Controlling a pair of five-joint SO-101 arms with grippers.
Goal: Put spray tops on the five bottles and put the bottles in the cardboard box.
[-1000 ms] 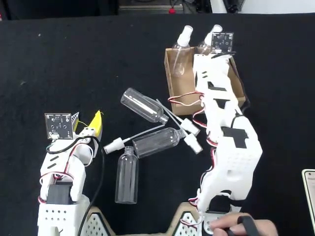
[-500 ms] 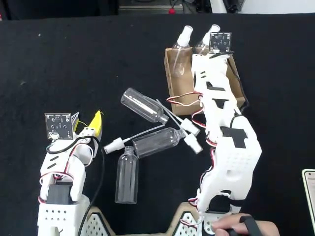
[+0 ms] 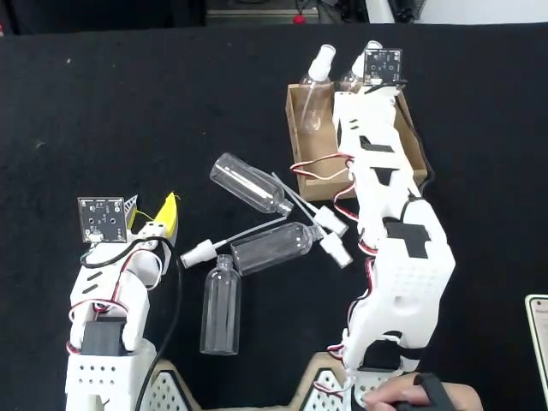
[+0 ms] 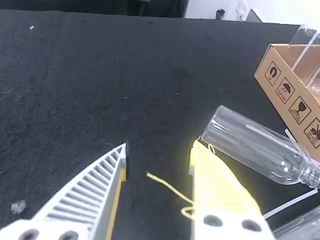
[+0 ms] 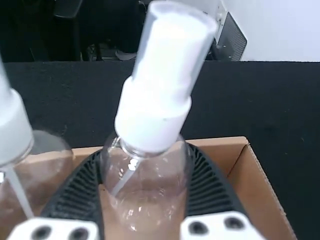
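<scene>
The cardboard box [image 3: 297, 141] stands at the back of the black table. In it a capped bottle [image 3: 315, 86] leans by the left wall. My right gripper [image 3: 360, 84] is shut on a second capped bottle [image 5: 150, 105], held upright over the box's back part [image 5: 250, 160], beside the first bottle [image 5: 12, 140]. Three bare bottles lie mid-table [image 3: 251, 182] [image 3: 272, 247] [image 3: 221, 308]. Loose spray tops [image 3: 199, 253] [image 3: 330, 220] [image 3: 336, 249] lie among them. My left gripper [image 3: 154, 214] [image 4: 159, 150] rests open at the front left, apart from the nearest bottle [image 4: 255, 147].
The right arm [image 3: 398, 265] stretches from the front edge to the box, over the table's right middle. A flat white-edged object [image 3: 538, 330] lies at the right edge. Bare black table spreads to the left and far right.
The right gripper has kept the held bottle almost still over the back of the box. The left arm has stayed still.
</scene>
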